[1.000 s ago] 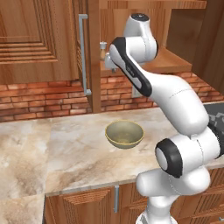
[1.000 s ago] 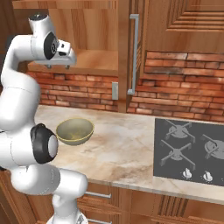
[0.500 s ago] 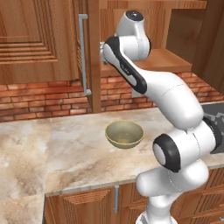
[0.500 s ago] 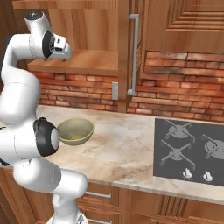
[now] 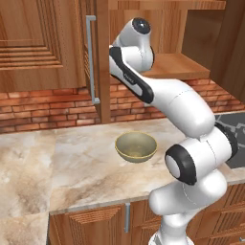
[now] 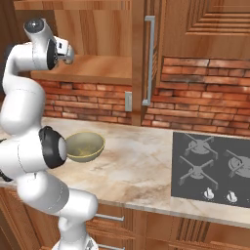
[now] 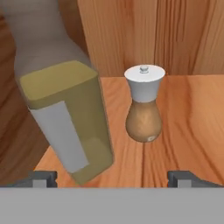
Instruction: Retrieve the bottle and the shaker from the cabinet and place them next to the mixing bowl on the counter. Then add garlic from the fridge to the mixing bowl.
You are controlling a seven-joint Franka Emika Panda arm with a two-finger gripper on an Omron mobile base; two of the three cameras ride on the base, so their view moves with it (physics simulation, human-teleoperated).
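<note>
In the hand view, the bottle (image 7: 87, 109) of olive-yellow liquid with a pale label stands very close at the left, tilted in the picture. The shaker (image 7: 144, 109), brown below and white on top, stands upright on the wooden shelf (image 7: 192, 122) to its right. My gripper (image 7: 117, 179) is open, its fingertips (image 7: 43, 178) wide apart and just short of both. From the right base, the gripper (image 6: 68, 52) reaches into the open cabinet (image 6: 97, 68). The mixing bowl (image 5: 136, 146) sits empty on the counter (image 5: 72, 167) below. The garlic and the fridge are out of view.
The cabinet door (image 5: 43, 43) with its silver bar handle (image 5: 90, 57) stands open at the left. A brick backsplash (image 6: 93, 100) runs behind the counter. A gas hob (image 6: 210, 168) lies at the right, and closed wall cabinets (image 6: 205, 29) hang above it.
The hand has swung further into the cabinet, towards the shelf's back. The jaws have stayed wide open and the bowl has not moved.
</note>
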